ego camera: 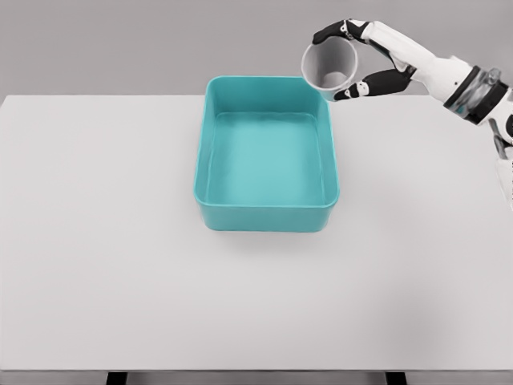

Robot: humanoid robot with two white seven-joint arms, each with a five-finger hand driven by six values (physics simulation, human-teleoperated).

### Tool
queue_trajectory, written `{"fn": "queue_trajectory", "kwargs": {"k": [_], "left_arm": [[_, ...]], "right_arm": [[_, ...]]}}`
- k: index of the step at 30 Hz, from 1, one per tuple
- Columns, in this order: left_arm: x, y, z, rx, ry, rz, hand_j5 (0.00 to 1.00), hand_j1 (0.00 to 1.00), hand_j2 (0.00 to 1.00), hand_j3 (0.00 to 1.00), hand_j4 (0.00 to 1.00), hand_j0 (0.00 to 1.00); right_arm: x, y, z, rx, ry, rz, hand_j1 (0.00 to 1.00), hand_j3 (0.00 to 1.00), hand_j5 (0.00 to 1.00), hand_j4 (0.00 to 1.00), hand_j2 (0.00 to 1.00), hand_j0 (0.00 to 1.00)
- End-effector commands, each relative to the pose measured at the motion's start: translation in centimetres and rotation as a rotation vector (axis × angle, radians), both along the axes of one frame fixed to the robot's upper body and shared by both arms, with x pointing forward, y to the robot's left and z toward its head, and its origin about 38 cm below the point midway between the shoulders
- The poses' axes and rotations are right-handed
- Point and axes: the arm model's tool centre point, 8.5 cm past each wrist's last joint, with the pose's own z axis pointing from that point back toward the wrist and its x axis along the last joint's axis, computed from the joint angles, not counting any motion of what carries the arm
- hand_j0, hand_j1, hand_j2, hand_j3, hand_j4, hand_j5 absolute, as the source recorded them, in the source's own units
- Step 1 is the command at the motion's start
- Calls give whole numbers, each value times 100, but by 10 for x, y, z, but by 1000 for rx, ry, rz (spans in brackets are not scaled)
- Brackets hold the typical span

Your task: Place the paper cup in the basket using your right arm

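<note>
- The table (96, 281) carries the teal basket (267, 152).
- The right robot hand (357, 60) pinches the paper cup (329, 66) by its wall; the cup is probably light and crushable.

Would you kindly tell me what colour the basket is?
The basket is teal, seen clearly in the head view.

Even, bright, diffuse light falls from above, with no glare. The white bench (120, 265) reads evenly lit, slightly greyer toward the lower right. The teal basket (267, 218) casts only a faint soft shadow at its base. The render is sharp throughout, without edge distortion or blur
</note>
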Motion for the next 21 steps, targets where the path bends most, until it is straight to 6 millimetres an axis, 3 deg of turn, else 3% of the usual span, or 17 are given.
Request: {"fn": "queue_trajectory", "kwargs": {"k": [1, 3, 10, 21], "left_arm": [[0, 0, 0, 0, 0, 0, 100, 100, 100, 100, 100, 100], [0, 0, 0, 0, 0, 0, 100, 100, 100, 100, 100, 100], [0, 0, 0, 0, 0, 0, 100, 100, 100, 100, 100, 100], [0, 0, 0, 0, 0, 0, 100, 100, 100, 100, 100, 100]], "right_arm": [[-5, 19, 0, -14, -10, 43, 68, 68, 68, 68, 68, 68], [-7, 35, -2, -50, -25, 68, 68, 68, 68, 68, 68, 68], [-17, 63, -9, -170, -68, 115, 68, 68, 68, 68, 68, 68], [-16, 126, -64, -508, -46, 68, 68, 68, 68, 68, 68, 68]]}}
